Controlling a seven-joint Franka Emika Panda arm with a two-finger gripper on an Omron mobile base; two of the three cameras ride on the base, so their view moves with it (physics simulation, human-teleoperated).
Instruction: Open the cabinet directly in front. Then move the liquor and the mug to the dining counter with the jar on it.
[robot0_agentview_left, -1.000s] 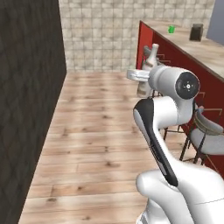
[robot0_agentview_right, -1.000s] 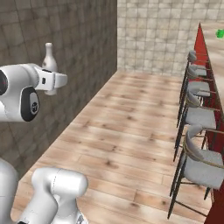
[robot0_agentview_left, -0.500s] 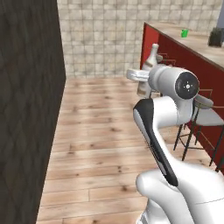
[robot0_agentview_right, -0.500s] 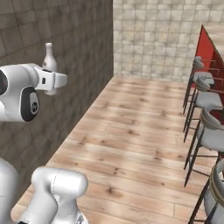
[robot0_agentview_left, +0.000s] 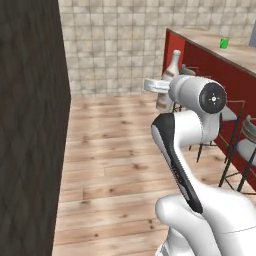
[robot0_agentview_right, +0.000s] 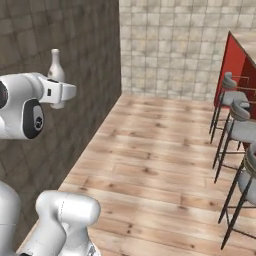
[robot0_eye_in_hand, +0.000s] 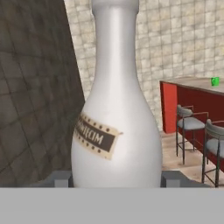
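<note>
Carrying the liquor (robot0_eye_in_hand: 116, 109) upright in our gripper (robot0_eye_in_hand: 116, 179), jaws clamped on its lower body, high over the wooden floor (robot0_agentview_right: 160, 150) | mug (robot0_agentview_left: 224, 43) stands far right on the dining desk (robot0_agentview_left: 220, 47) | stools (robot0_agentview_right: 235, 125) line its red front | dark tiled wall (robot0_agentview_left: 30, 125) on our left.

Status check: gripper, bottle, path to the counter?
Gripper shut on bottle, upright. Mug already on dining counter. Stools line the counter front.
</note>
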